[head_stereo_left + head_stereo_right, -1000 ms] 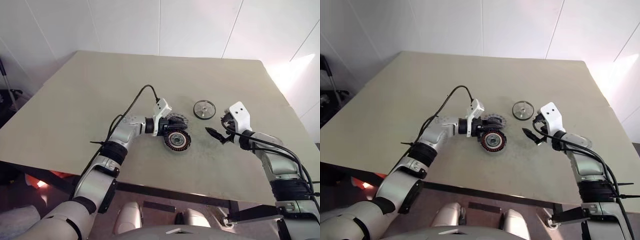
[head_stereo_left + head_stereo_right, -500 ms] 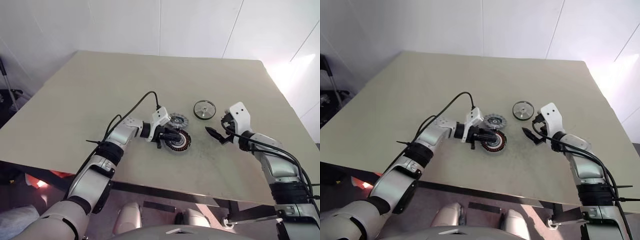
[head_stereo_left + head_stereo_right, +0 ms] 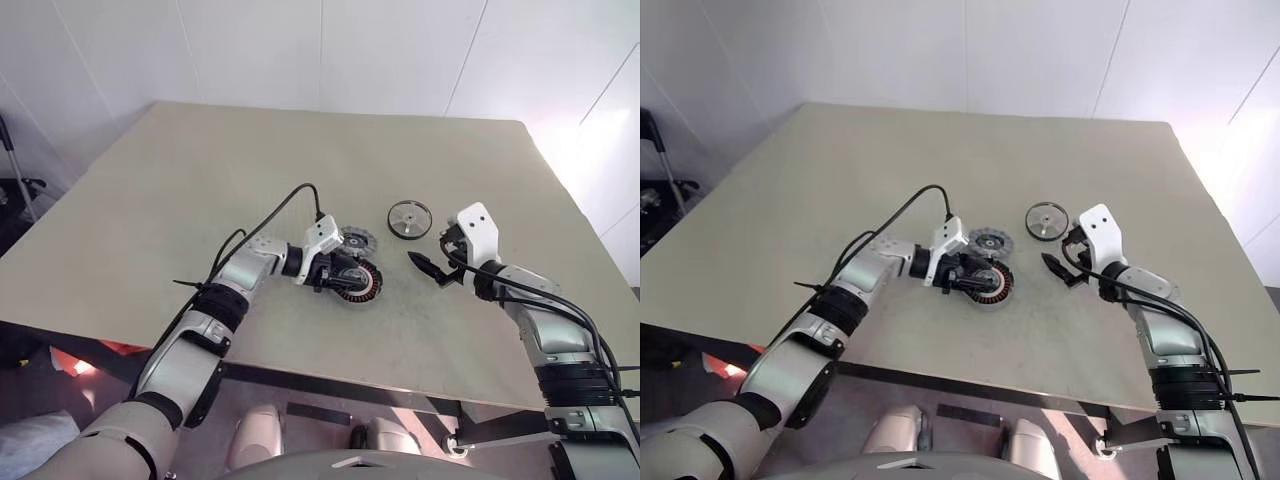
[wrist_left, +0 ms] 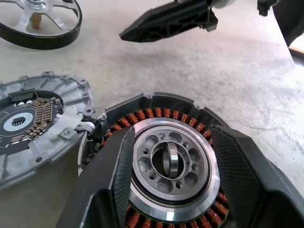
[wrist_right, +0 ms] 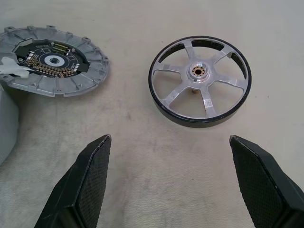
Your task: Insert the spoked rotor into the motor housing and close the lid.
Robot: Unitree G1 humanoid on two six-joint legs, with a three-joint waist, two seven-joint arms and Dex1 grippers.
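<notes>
Copper-wound motor housing (image 4: 173,164) sits between my left claw's (image 3: 345,281) spread fingers, lid (image 5: 54,61) beside it on the tabletop (image 3: 200,200); spoked rotor (image 5: 199,80) lies ahead of my wide-spread right claw (image 5: 171,185).

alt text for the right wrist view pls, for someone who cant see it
The right claw stands wide open over a beige table, aimed at the spoked rotor lying flat beyond its fingertips. The grey ribbed lid lies flat beside the rotor, apart from it.

White-silver arms, black joints, looped black cables, black-fingered hands
</notes>
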